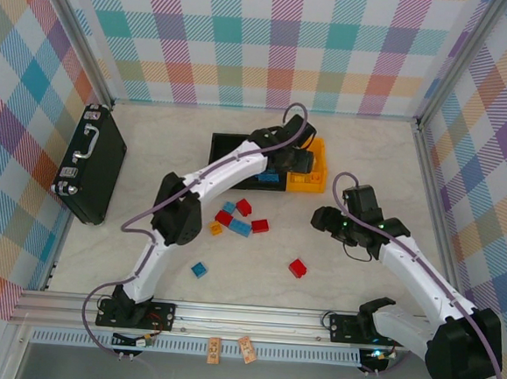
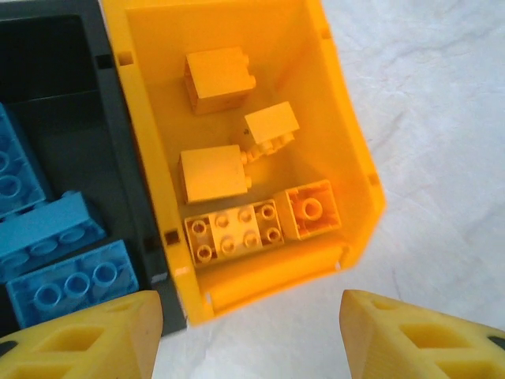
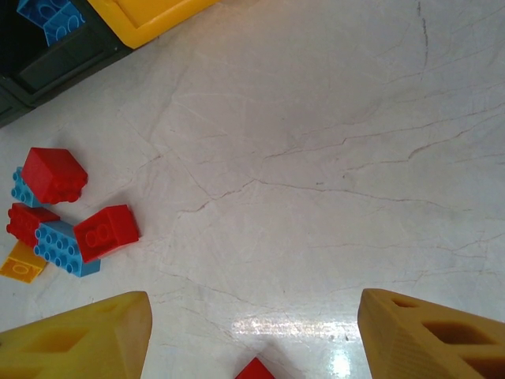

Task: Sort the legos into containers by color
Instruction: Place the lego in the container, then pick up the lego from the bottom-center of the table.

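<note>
- Left wrist view: left gripper (image 2: 250,316) hangs open and empty over the yellow bin (image 2: 351,150), which holds yellow legos (image 2: 233,231).
- Blue legos (image 2: 71,280) lie in the adjoining black bin (image 2: 79,134).
- Right gripper (image 3: 252,316) is open and empty above the table (image 3: 331,158), with loose legos (image 3: 106,231) nearby.

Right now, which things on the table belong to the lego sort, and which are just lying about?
Job: loose legos, yellow legos in the yellow-orange bin, blue legos in the black bin beside it.
Lying about: black case with handle, two tan tags at the near edge.
</note>
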Robot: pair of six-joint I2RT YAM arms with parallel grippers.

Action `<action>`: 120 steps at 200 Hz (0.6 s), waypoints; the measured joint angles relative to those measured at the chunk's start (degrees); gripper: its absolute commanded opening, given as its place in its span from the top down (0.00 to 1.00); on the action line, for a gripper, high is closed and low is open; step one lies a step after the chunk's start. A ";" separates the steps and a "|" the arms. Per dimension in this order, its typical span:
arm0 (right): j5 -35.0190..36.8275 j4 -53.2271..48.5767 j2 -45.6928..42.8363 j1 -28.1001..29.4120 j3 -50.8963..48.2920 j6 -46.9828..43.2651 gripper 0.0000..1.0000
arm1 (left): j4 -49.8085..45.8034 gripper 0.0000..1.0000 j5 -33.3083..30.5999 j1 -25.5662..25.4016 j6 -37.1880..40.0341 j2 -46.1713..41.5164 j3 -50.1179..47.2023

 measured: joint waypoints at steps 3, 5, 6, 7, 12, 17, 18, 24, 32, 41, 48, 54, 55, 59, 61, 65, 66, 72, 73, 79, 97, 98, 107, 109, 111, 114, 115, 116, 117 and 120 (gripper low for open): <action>-0.15 -0.09 0.00 0.02 0.00 -0.02 0.30 | 0.26 0.39 0.04 -0.04 0.00 -0.96 -0.90; -0.24 -0.15 0.00 0.02 0.00 -0.02 0.30 | 0.57 0.39 0.09 -0.04 -0.02 -1.62 -1.64; -0.28 -0.20 0.00 0.02 0.00 -0.04 0.30 | 0.61 0.39 0.13 -0.07 -0.02 -1.86 -1.84; -0.31 -0.22 0.00 0.02 0.00 -0.04 0.30 | 0.66 0.39 0.22 -0.07 -0.04 -2.36 -2.27; -0.61 -0.35 0.00 0.02 0.00 -0.15 0.30 | 1.46 0.39 0.48 -0.09 -0.09 -4.04 -4.04; -0.85 -0.42 0.00 0.02 0.00 -0.15 0.30 | 2.03 0.39 0.68 -0.11 -0.13 -5.66 -5.81; -0.90 -0.44 0.00 0.02 0.00 -0.17 0.30 | 2.14 0.39 0.68 -0.11 -0.13 -5.90 -6.08; -1.20 -0.57 0.00 0.02 0.00 -0.20 0.30 | 2.91 0.39 1.03 -0.11 -0.15 -7.85 -8.26; -1.60 -0.74 0.00 0.13 0.00 -0.24 0.30 | 4.00 0.39 1.31 -0.11 -0.17 -10.51 -11.52; -1.88 -1.07 0.00 0.48 0.00 -0.39 0.30 | 5.14 0.39 1.60 -0.11 -0.17 -13.20 -15.10; -2.03 -1.31 0.02 0.92 0.00 -0.44 0.30 | 5.90 0.38 1.99 -0.11 -0.20 -15.26 -18.03; -2.10 -1.53 0.02 1.36 0.00 -0.55 0.30 | 6.60 0.38 2.38 -0.11 -0.17 -17.00 -20.70; -2.12 -1.55 0.02 1.40 0.00 -0.57 0.30 | 6.67 0.38 2.45 -0.11 -0.15 -17.22 -20.98; -2.16 -1.68 0.07 1.86 0.00 -0.66 0.30 | 7.34 0.38 2.67 -0.11 -0.17 -18.38 -22.93; -2.23 -1.73 0.09 2.08 0.00 -0.70 0.30 | 7.45 0.38 2.89 -0.11 -0.15 -19.02 -23.87; -2.23 -1.75 0.13 2.54 0.00 -0.83 0.30 | 7.87 0.38 3.17 -0.11 -0.15 -19.93 -25.38; -2.25 -1.77 0.13 2.73 0.00 -0.85 0.30 | 8.04 0.38 3.26 -0.11 -0.15 -20.31 -26.03; -2.27 -1.84 0.24 3.50 0.00 -1.01 0.30 | 8.63 0.38 3.87 -0.09 -0.17 -21.81 -28.55; -2.27 -1.86 0.24 3.67 0.00 -1.07 0.30 | 8.72 0.38 3.89 -0.09 -0.17 -22.01 -28.87; -2.25 -1.97 0.37 4.48 0.00 -1.20 0.30 | 9.33 0.38 4.48 -0.09 -0.17 -23.54 -31.47; -2.21 -2.38 0.96 6.86 0.00 -1.51 0.30 | 10.84 0.38 6.43 0.02 -0.44 -28.63 -39.89; -2.19 -2.40 1.01 6.95 0.00 -1.51 0.30 | 10.97 0.38 6.58 0.04 -0.46 -29.00 -40.50; -1.99 -2.71 1.55 8.04 0.00 -1.66 0.31 | 11.72 0.38 7.32 0.13 -0.61 -31.52 -44.57; -1.95 -2.80 1.70 8.31 0.00 -1.68 0.31 | 11.74 0.38 7.43 0.13 -0.61 -32.20 -45.48; -1.95 -2.86 1.88 8.59 0.00 -1.68 0.31 | 11.82 0.38 7.61 0.13 -0.63 -32.76 -46.36; -1.88 -2.99 2.08 8.92 0.00 -1.68 0.31 | 11.85 0.38 7.80 0.13 -0.72 -33.55 -47.50; -1.86 -3.04 2.14 9.01 0.00 -1.68 0.31 | 11.85 0.38 7.85 0.13 -0.79 -34.01 -48.09; -1.77 -3.08 2.27 9.20 0.00 -1.70 0.31 | 11.89 0.38 7.93 0.13 -0.81 -34.23 -48.39; -1.75 -3.10 2.34 9.29 0.00 -1.68 0.31 | 11.98 0.38 8.07 0.13 -0.83 -34.62 -48.96; -1.55 -3.21 2.58 9.77 0.00 -1.70 0.31 | 12.09 0.38 8.24 0.13 -0.92 -35.47 -50.16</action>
